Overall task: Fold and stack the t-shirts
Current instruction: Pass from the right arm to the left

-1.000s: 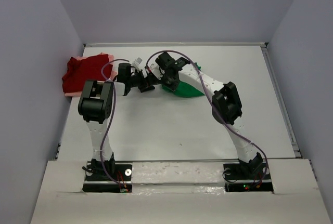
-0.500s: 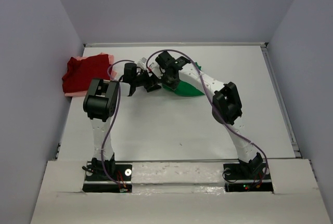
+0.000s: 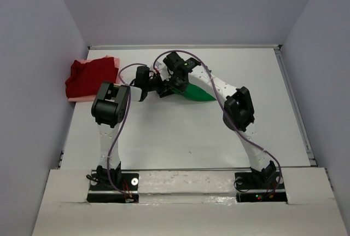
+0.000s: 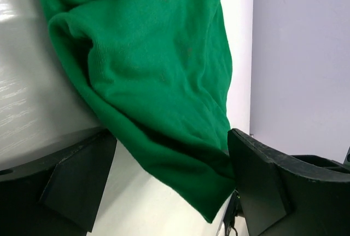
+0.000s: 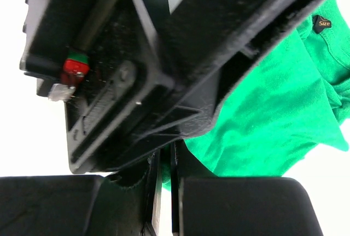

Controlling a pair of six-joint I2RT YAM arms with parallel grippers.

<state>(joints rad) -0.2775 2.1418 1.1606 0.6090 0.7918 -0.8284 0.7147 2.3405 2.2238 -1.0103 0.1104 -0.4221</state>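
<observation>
I am reporting on the green shirt (image 3: pixel 196 93). It is lying bunched on the table (image 3: pixel 180 137), toward the far side, with both my wrists crowding over its left end. The red shirt (image 3: pixel 92 76) is sitting well apart at the far left edge, on top of the pink shirt (image 3: pixel 80 62). Both are folded in a flat stack (from above, it is looking roughly rectangular).

My right gripper (image 5: pixel 165 192) is showing only a narrow slit between its pads. A sliver of green is sitting in that slit, so I am judging it to be pinching an edge of the green shirt. My left gripper (image 4: pixel 167 178) is standing wide. A doubled fold of the cloth is hanging down between its fingers (image 4: pixel 71 184), lying close against the right-hand one, and nothing is clamped.

On handling, I am judging the cloth to be light, soft knit with no stiffness of its own. It is draping and creasing wherever it is unsupported, so it will sag from any single held point. It is not fragile, but a shallow pinch on one layer is likely to slip out.

The best hold is looking like the thick rolled edge now between my left fingers, taken deep in the pads and well apart from the right pinch along the same edge. The size label (image 5: pixel 321 23) is showing that the neck is lying away from my right pinch.
</observation>
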